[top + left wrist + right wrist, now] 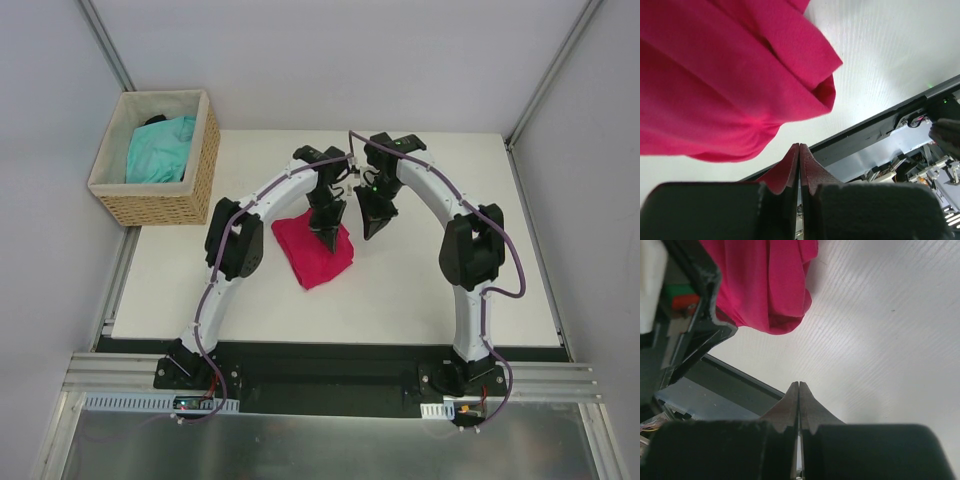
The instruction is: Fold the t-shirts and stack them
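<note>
Lying in the basket (152,208), turquoise t-shirt (160,150) shows only overhead; both jaws pressed together.

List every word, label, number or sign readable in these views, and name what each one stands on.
No readable text anywhere.
The crimson t-shirt shows only plain fabric, with no label in view.
The turquoise t-shirt and the wicker basket carry no print.
The small board by the left arm's base is too small to read.
</note>
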Action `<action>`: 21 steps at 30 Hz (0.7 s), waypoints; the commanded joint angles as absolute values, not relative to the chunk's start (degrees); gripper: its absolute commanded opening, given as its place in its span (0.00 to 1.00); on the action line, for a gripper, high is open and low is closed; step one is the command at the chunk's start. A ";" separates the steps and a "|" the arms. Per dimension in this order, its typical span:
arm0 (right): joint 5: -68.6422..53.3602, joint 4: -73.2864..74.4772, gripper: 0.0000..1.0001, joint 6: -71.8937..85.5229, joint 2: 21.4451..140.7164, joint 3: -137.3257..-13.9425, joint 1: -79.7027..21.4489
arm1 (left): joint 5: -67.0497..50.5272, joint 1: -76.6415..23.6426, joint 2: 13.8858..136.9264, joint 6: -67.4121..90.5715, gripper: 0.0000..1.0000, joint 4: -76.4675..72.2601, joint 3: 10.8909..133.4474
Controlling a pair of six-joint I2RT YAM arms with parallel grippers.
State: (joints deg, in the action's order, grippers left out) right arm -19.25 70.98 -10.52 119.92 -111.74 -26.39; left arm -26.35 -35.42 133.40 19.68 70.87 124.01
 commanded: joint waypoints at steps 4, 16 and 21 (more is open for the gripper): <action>-17.32 73.56 0.01 -10.55 114.70 -109.87 -26.45 | -29.62 -36.74 136.76 19.34 0.00 69.08 126.30; -15.56 76.02 0.01 -11.07 114.87 -111.80 -26.37 | -34.28 -38.67 138.60 19.69 0.00 66.01 124.80; -14.06 76.29 0.01 -11.16 113.29 -110.66 -26.37 | -32.44 -38.85 143.08 19.42 0.00 63.55 124.11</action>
State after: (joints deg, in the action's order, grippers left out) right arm -15.20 73.82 -9.74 118.15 -109.36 -25.71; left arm -32.32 -37.78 138.63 20.12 65.34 124.38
